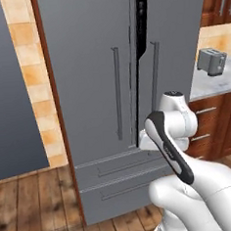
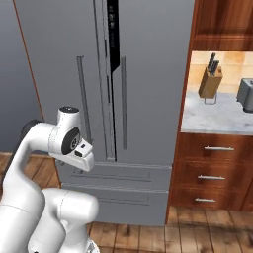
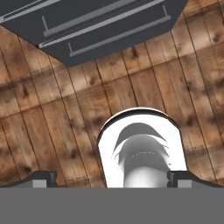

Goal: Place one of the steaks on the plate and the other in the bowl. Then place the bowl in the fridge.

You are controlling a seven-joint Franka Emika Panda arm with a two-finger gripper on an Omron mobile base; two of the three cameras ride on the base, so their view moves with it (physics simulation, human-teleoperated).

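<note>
A: Fridge (image 1: pixel 96 89) is faced square on; both doors are seen shut, a dark seam running down between the 2 bar handles (image 1: pixel 117 92). 2 drawers (image 1: pixel 117 178) are shut low down.

B: Gripper (image 3: pixel 112 179) is pointed at the wood floor (image 3: pixel 52 122). Finger tips (image 3: pixel 41 178) are spread as wide as they go, at the far edges of the hand view. Nothing is held between them.

A: Steaks, plate and bowl cannot be located from here. Toaster (image 1: pixel 211 61) and knife block (image 2: pixel 210 81) are noted on the counter (image 2: pixel 217 118) to the right.

B: Judged stage: door not yet pulled open, or the arm is parked after a shove. Which, cannot be told.

A: Risks are judged as follows. The arm is folded low and close to the fridge front; if the door is swung, the elbow could be struck. If the bowl is brought with the doors shut, the rim could be knocked against them and the steak spilled.
</note>
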